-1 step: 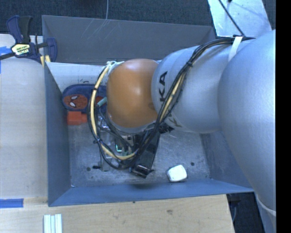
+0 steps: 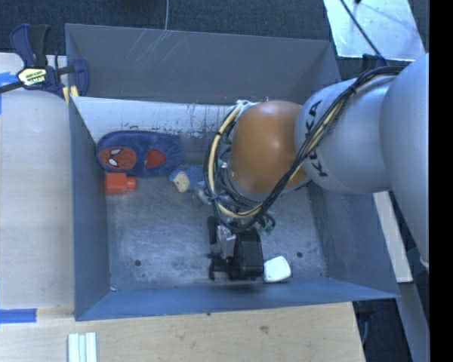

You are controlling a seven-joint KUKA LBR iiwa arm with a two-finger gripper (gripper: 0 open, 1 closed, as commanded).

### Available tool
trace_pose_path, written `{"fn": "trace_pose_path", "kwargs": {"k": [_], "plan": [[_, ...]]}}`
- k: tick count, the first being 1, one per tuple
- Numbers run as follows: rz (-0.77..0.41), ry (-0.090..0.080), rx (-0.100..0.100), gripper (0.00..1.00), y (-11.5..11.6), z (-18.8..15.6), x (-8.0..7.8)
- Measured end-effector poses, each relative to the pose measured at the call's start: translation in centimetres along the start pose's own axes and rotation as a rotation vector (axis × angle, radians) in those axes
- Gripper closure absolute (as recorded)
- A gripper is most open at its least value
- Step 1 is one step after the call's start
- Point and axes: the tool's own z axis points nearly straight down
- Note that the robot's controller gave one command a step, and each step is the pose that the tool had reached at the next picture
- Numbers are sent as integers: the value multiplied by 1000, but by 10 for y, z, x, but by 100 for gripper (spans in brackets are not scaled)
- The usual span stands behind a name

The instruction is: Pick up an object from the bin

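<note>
My gripper [image 2: 234,266] hangs low over the bin floor near the front wall, a little right of the middle. Its black body covers the fingertips. A small white rounded block [image 2: 277,269] lies on the floor right beside the gripper, touching or nearly touching its right side. Whether anything sits between the fingers stays hidden.
At the back left lies a blue oval toy with a red spider face [image 2: 140,154], and an orange block [image 2: 120,182] sits just in front of it. A small cream-coloured piece [image 2: 181,180] rests near the middle back. The arm with its orange cover reaches in from the right.
</note>
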Motion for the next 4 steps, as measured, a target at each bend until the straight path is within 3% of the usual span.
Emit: {"fn": "trace_pose_path", "kwargs": {"k": [1,2,3,4], "plan": [[-457,-8,-1,0,-20,-32,2],[-837,-2,-1,0,2,-31,54],[-1332,-5,1,0,-25,-1,6],[-1688,-1,-2,0,-16,-1,34]]}}
